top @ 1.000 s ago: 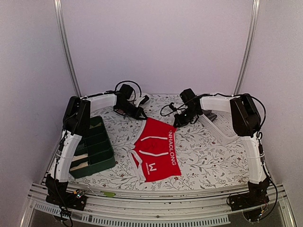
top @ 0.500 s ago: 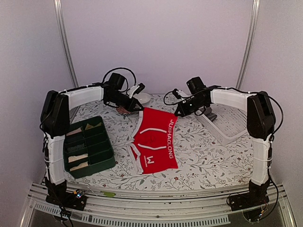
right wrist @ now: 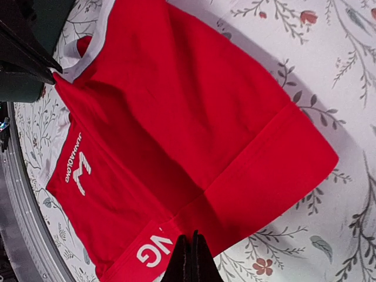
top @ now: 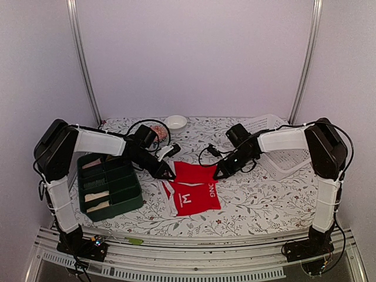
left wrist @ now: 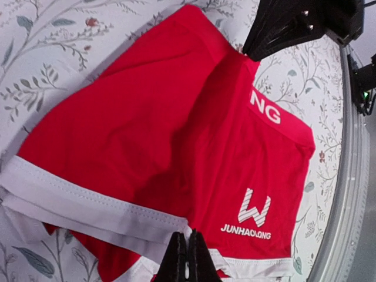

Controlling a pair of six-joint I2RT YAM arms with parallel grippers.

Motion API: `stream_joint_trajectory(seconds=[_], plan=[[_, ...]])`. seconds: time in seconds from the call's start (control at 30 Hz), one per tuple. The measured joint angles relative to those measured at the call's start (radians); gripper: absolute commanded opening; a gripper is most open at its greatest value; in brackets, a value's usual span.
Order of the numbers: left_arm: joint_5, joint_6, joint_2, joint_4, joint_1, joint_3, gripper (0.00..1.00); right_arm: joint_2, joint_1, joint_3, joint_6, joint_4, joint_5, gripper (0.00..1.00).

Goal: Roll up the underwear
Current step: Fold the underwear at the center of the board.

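Note:
The bright red underwear point(top: 192, 191) lies on the floral table between both arms, its far part folded over toward the near edge. White "JUNHAOLONG" lettering shows on it. My left gripper point(top: 171, 175) is shut on its left corner, pinching the white trim point(left wrist: 111, 205) in the left wrist view. My right gripper point(top: 217, 175) is shut on its right corner, at the red waistband point(right wrist: 258, 188) in the right wrist view. Each wrist view fills with red cloth, the underwear point(left wrist: 176, 117) point(right wrist: 176, 106), with jaws closed at the left gripper point(left wrist: 188, 251) and right gripper point(right wrist: 191, 254).
A green compartment bin point(top: 120, 210) stands at the left, with cream cloth rolls point(top: 97, 197) inside. A white mesh basket point(top: 282, 161) stands at the right. A small white bowl point(top: 175, 121) sits at the back.
Both grippers came from the back of the table toward the near edge, carrying the underwear's far edge over itself. The red patch is now shorter and doubled.

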Motion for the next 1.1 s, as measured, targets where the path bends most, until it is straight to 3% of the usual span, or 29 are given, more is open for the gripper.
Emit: stream_joint_trajectory(seconds=[0.23, 0.43, 0.6, 0.73, 1.1], plan=[[-0.044, -0.039, 0.031, 0.033, -0.012, -0.037, 0.00, 0.052, 0.008, 0.000, 0.032, 0.019, -0.023, 0.00], [-0.122, -0.050, 0.179, 0.016, 0.000, 0.122, 0.00, 0.165, -0.021, 0.136, 0.079, 0.015, -0.033, 0.00], [-0.167, -0.055, 0.214, 0.003, 0.031, 0.238, 0.00, 0.190, -0.065, 0.215, 0.091, -0.002, -0.012, 0.00], [-0.169, -0.051, 0.174, -0.003, 0.046, 0.239, 0.00, 0.176, -0.077, 0.223, 0.078, -0.008, -0.011, 0.00], [-0.112, -0.022, -0.072, -0.032, 0.006, 0.041, 0.00, -0.006, -0.008, 0.065, 0.006, -0.023, -0.047, 0.00]])
